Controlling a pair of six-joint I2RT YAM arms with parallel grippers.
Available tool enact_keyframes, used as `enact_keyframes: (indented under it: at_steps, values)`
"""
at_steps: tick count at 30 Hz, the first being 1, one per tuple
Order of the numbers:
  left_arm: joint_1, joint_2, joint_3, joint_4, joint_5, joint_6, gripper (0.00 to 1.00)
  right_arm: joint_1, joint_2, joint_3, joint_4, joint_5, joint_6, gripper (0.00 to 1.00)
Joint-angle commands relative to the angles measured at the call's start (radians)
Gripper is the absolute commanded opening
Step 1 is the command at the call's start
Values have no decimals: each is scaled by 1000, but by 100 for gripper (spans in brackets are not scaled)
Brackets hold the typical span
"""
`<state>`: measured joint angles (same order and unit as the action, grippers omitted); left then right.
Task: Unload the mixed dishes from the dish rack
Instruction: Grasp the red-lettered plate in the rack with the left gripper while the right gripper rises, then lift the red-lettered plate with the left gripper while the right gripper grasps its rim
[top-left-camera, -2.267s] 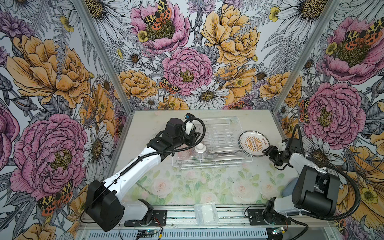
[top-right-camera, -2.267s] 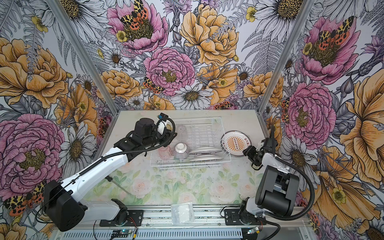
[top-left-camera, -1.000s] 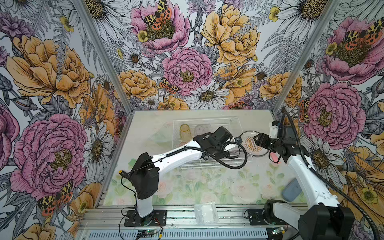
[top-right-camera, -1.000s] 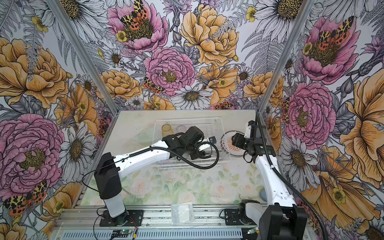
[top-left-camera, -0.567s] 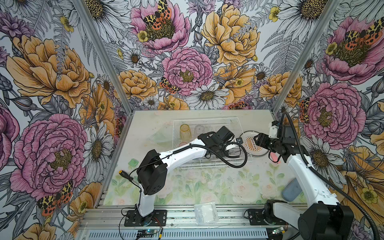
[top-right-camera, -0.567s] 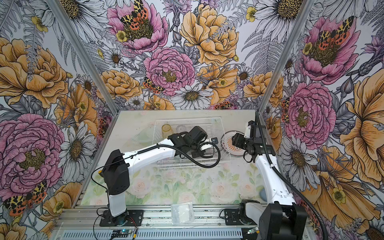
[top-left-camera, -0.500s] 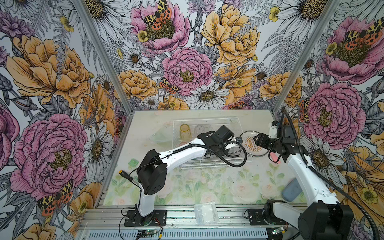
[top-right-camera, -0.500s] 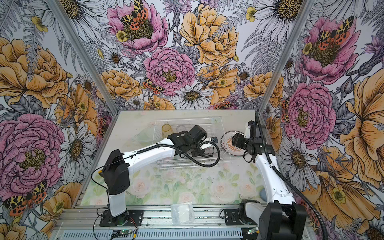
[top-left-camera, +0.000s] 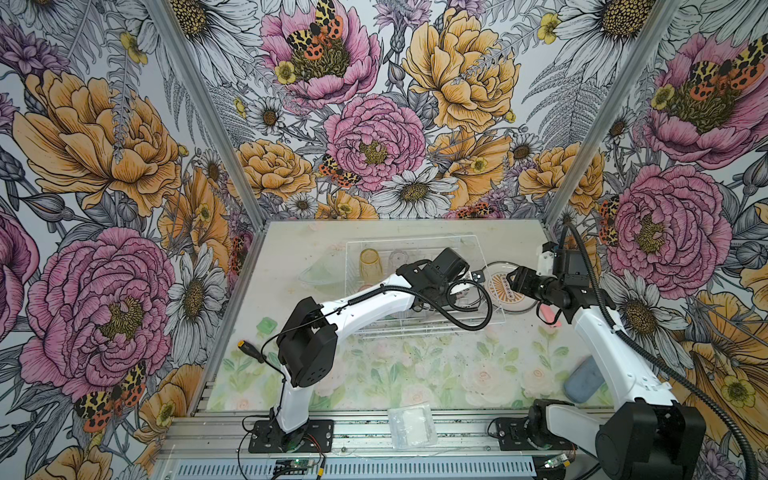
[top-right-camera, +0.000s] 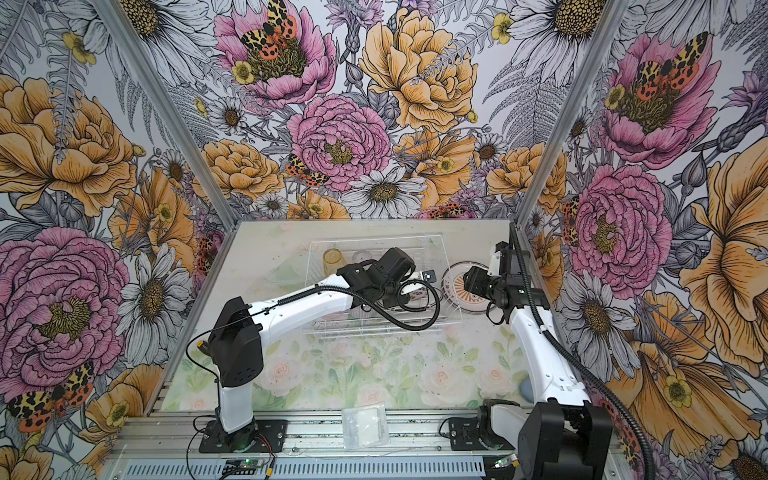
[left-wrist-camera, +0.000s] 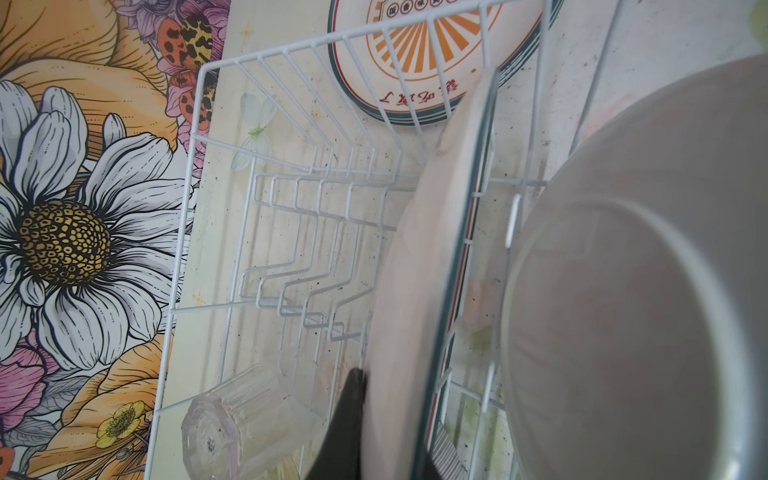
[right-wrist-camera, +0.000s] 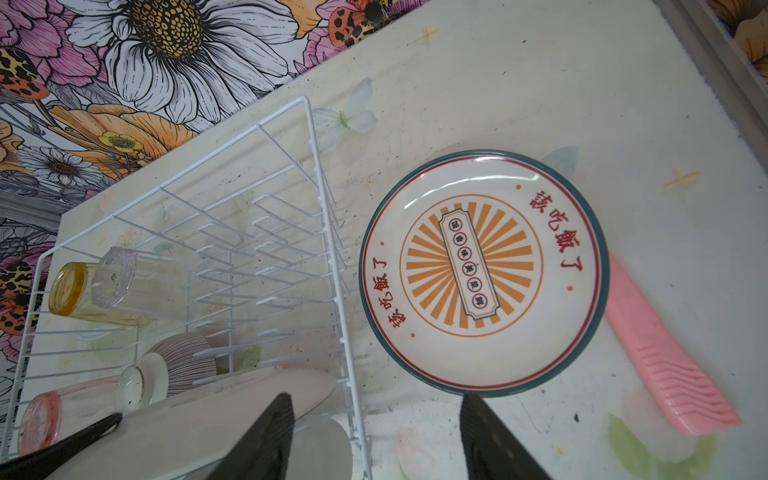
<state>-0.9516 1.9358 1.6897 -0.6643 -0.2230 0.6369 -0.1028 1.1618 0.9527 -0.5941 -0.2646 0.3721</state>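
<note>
The white wire dish rack (top-left-camera: 415, 242) (top-right-camera: 374, 240) (right-wrist-camera: 316, 232) stands at the back of the table. My left gripper (left-wrist-camera: 395, 440) (top-left-camera: 459, 291) reaches down into it and is shut on the rim of a plate (left-wrist-camera: 424, 270) (right-wrist-camera: 199, 411) standing on edge. A second plate (left-wrist-camera: 644, 299) stands beside it. Yellow (right-wrist-camera: 72, 295) (top-left-camera: 370, 264), clear (right-wrist-camera: 124, 278) (left-wrist-camera: 232, 415) and pink tumblers (right-wrist-camera: 50, 415) and the ribbed bowl (right-wrist-camera: 183, 357) lie in the rack. My right gripper (right-wrist-camera: 378, 440) (top-left-camera: 517, 280) hovers open over the rack's right wall, holding nothing.
A plate (right-wrist-camera: 482, 270) (top-left-camera: 505, 286) (top-right-camera: 461, 289) with an orange sunburst lies flat on the table right of the rack. A pink handle (right-wrist-camera: 665, 361) pokes out from under it. A blue-grey object (top-left-camera: 586, 384) lies at the front right and a clear bag (top-left-camera: 411, 419) on the front rail.
My left gripper has closed on the upright plate's rim, with the arm moving down and sideways. The right arm has risen and stayed open.
</note>
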Motion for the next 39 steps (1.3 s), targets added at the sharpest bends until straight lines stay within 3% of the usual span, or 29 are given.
enact_keyframes:
  at_steps: [1,12,25,32,39]
  values:
    - [-6,10,12,-12,-18,-42,3,8,5,27,11,11,-19,66]
    - [-4,-70,-39,76,-72,-54,0,9,-8,24,14,3,-12,66]
    - [53,-239,-52,135,7,-168,0,15,-33,6,25,-18,-6,66]
    - [149,-322,-44,147,218,-334,0,27,-48,12,47,-107,-18,65]
    - [300,-403,-127,277,546,-597,0,59,-81,6,144,-249,-7,65]
